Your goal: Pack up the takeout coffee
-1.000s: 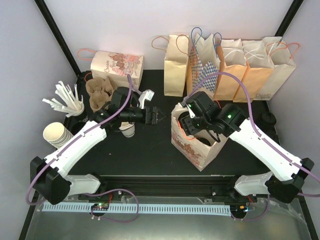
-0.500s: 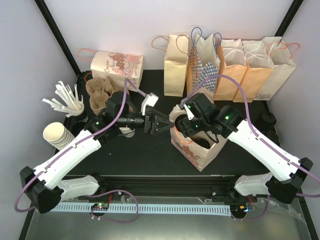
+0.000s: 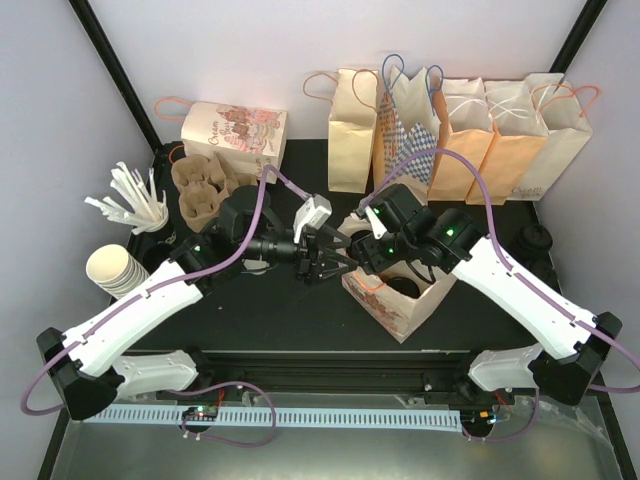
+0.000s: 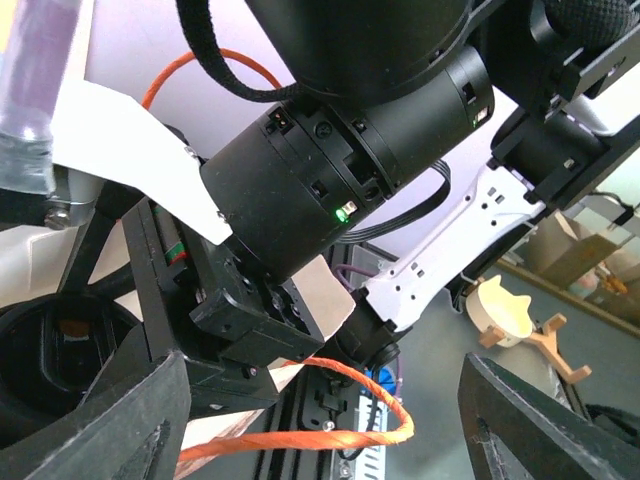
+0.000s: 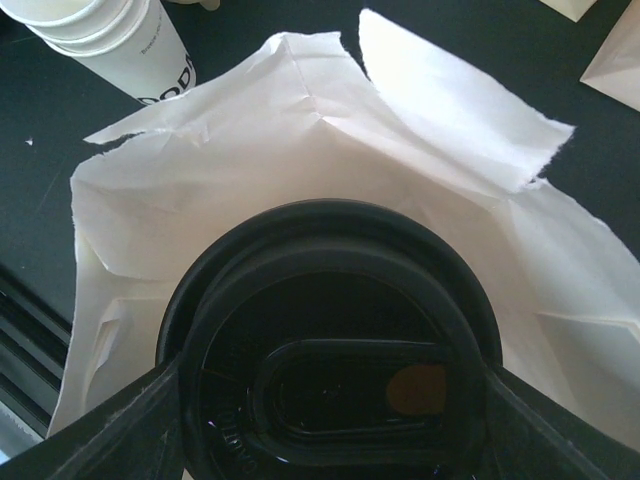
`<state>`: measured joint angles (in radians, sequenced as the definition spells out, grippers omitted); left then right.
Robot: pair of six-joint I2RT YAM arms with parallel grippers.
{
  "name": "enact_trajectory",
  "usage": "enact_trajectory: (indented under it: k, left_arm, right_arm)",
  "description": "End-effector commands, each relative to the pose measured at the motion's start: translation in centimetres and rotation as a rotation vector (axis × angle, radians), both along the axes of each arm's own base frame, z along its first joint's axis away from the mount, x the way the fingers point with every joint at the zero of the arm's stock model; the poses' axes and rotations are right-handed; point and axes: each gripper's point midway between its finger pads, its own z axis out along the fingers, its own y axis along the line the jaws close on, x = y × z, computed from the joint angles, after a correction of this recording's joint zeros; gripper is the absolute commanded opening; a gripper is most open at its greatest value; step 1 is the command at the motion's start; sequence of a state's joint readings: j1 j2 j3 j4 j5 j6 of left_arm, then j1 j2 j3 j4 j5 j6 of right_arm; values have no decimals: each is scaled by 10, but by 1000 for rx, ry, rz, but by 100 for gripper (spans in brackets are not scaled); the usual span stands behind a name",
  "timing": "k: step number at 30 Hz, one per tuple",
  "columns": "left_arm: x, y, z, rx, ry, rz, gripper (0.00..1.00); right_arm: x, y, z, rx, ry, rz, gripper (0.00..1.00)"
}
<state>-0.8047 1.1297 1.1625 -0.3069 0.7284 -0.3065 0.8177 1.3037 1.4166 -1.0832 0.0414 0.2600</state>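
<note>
Takeout coffee (image 5: 330, 300) sits mid-frame at the open paper bag's (image 3: 395, 305) mouth, clamped by the right gripper (image 5: 330, 430) — the lowering step; next, release it deep inside while the wide-jawed left gripper (image 3: 325, 262) steadies the rim.

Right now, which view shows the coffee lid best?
Right wrist: the coffee lid fills the frame between the fingers, above the bag. Top external hides it under the right gripper. Left wrist catches a dark edge.

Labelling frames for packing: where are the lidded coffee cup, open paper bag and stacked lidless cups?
Black-lidded takeout coffee cup (image 5: 330, 300): right wrist view, lid top.
Open white-lined paper bag (image 5: 300, 130): right wrist view, inner wall.
Stacked lidless white paper cups (image 3: 110, 268): top view, open rim.
</note>
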Motion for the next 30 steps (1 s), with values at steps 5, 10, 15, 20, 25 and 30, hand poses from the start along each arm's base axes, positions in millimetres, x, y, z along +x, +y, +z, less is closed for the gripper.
enact_trajectory:
  k: [5,10,15,20,25,30]
  left_arm:
    - [-15,-11,0,-5,-17,-110,61]
    - [-27,-17,-14,5,40,-165,46]
    - [-39,-19,-23,26,68,-201,40]
    - [-48,-14,-35,64,101,-223,40]
    - [-54,-9,-27,46,94,-234,42]
    - [-45,1,0,9,36,-139,66]
  right_arm:
    - [7,-10,-1,-58,-39,-12,41]
    - [14,-15,-3,-109,-57,-23,41]
    - [21,-20,-2,-132,-70,-45,41]
    - [23,-20,-10,-163,-62,-25,41]
    - [23,-18,-24,-192,-34,-9,41]
    - [23,-12,-27,-166,-31,10,41]
